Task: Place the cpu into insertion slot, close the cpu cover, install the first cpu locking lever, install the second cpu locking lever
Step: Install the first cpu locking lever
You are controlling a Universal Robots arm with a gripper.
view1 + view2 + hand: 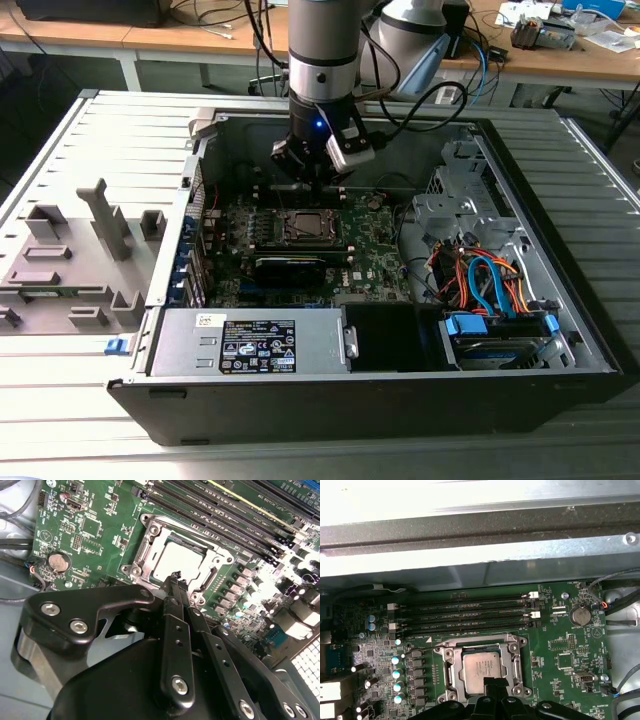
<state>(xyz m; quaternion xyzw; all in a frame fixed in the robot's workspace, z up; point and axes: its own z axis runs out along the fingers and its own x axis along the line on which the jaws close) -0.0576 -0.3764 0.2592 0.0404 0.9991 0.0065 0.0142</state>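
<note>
Fingers pressed together, empty: that is how my pincer (176, 576) stands, its tips hanging just over the near edge of the insertion slot (481, 666). In the exterior view my gripper sits above the green motherboard (385, 255), inside the open black computer case (400, 395).

The cpu (179, 560) already lies flat in the socket, its silver-grey top showing in both wrist views. Faint print runs across that top in the first wrist view, too small for me to read. The cpu cover (512, 656) lies down around the chip as a silvery frame.

Beside the socket run four long black memory slots (465, 612). A round coin battery (578, 614) sits on the board further off. On the power supply (250, 342) a white label carries print I cannot make out.
</note>
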